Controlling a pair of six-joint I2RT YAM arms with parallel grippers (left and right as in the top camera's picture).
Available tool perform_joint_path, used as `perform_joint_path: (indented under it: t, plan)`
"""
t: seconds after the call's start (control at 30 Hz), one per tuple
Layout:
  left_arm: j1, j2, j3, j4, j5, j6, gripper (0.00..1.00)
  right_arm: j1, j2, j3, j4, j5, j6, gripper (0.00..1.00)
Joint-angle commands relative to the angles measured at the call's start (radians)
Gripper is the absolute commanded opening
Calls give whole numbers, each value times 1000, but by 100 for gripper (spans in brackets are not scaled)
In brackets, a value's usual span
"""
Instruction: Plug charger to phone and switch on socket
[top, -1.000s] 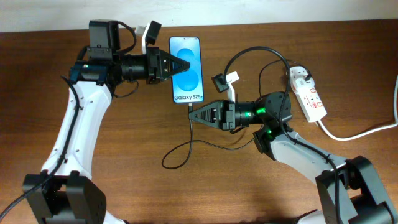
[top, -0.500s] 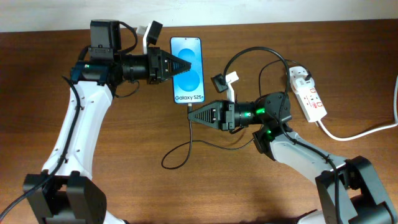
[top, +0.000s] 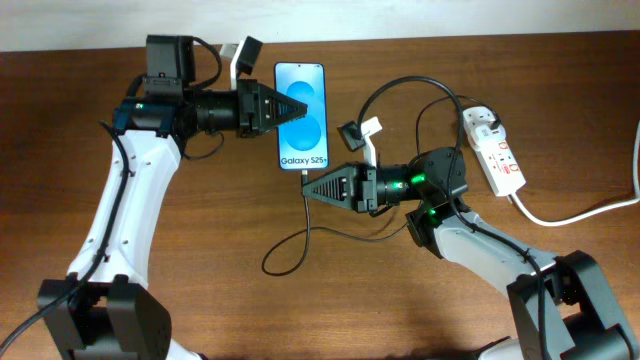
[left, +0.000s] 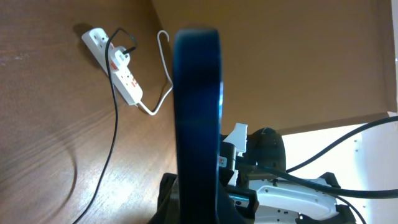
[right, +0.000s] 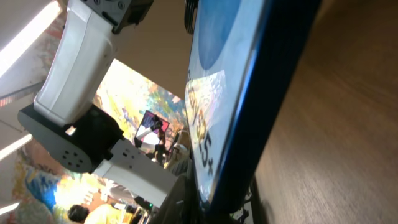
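Note:
The phone (top: 303, 150) lies screen up with a lit blue screen. My left gripper (top: 298, 107) reaches over it from the left and is shut on it. In the left wrist view the phone (left: 198, 93) stands edge-on between the jaws (left: 200, 208). My right gripper (top: 305, 190) is shut just below the phone's bottom end, on the charger (top: 306, 212) plug. The plug tip shows just above the jaws. The right wrist view shows the phone (right: 249, 81) close above the jaws (right: 230, 208). The black cable loops over the table to an adapter (top: 487, 122) in the socket (top: 500, 155).
The socket's thick white cord (top: 570, 212) runs off to the right edge. The left wrist view shows the socket (left: 121, 71) and the black cable (left: 114, 124) on the brown table. A slack cable loop (top: 270, 258) lies in front of the right arm.
The phone and my left gripper have barely moved. My right gripper has barely moved and stays at the phone's bottom end.

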Motion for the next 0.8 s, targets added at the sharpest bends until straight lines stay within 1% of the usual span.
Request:
perform_joint_path:
  t: [0.0,0.33,0.4,0.5,0.6,0.77]
  plan:
    - [-8,-4,3,-28,87,42,0,-33,0,45,5,93,-13,4]
    - [-71,-4,3,-28,42,60,0,-29,0,46,21,157,14,4]
    - [-73,-4,3,-39,43,61,0,-31,0,55,32,145,14,4]
    - [-72,-4,3,-97,47,106,0,-60,0,61,31,84,14,4]
    - [-72,-4,3,-105,62,122,0,-89,0,65,32,42,14,4]
    - [-73,-4,3,-121,61,138,0,-95,0,90,31,41,13,4]
